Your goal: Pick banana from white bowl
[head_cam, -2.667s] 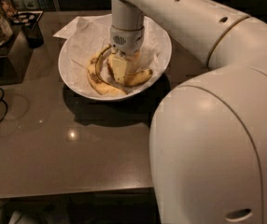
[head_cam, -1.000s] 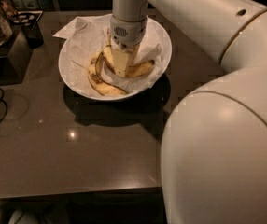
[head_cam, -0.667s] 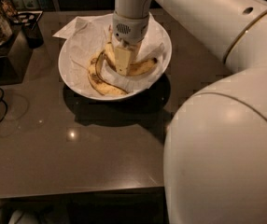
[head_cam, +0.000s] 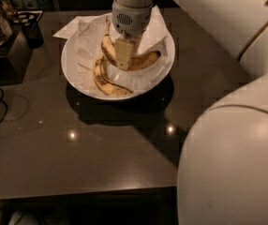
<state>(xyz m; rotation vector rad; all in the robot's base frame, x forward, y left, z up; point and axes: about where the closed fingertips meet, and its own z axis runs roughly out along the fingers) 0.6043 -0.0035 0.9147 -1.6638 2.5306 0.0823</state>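
We are holding our gripper [head_cam: 123, 62] pointing straight down into the middle of the white bowl [head_cam: 67, 68], its tip sitting right at the bend of the banana [head_cam: 145, 60]. It is closed round the fruit. We are judging that we are gripping the bend because it is the plumpest, most central part, where the banana would be hanging evenly as we raise it. The banana is being lifted in our gripper off the crinkled paper [head_cam: 88, 41], its thin stem reaching toward the far rim and its dark tip pointing right. The thinner spotted banana [head_cam: 107, 82] is curling along the near-left side, just beside the first — perhaps touching it, though we cannot be sure. That closeness is asking for a clean, narrow hold, as we are risking snagging the paper or the wrong fruit. The bowl itself is resting on the dark table [head_cam: 78, 158], well in from its near edge.
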